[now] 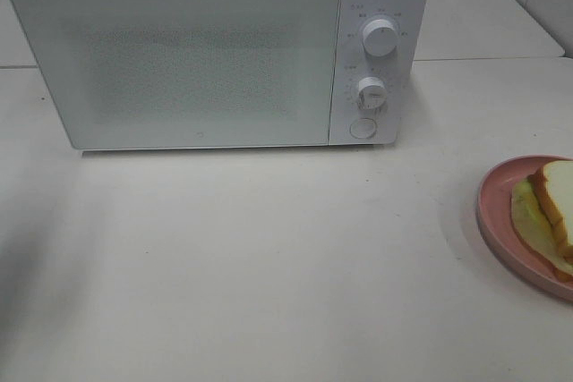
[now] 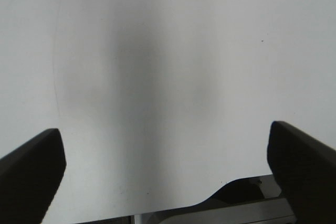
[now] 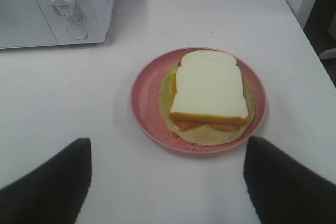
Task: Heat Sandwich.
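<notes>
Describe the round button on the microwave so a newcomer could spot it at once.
Find the white microwave at the back of the table. Its control panel is right of the door. The button is lowest there, flat and unmarked, below two raised knobs.

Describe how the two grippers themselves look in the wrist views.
Only the fingers show. The left gripper has two plain black fingers with blunt, angled tips. The right gripper has the same matte black fingers. No markings or cables visible.
</notes>
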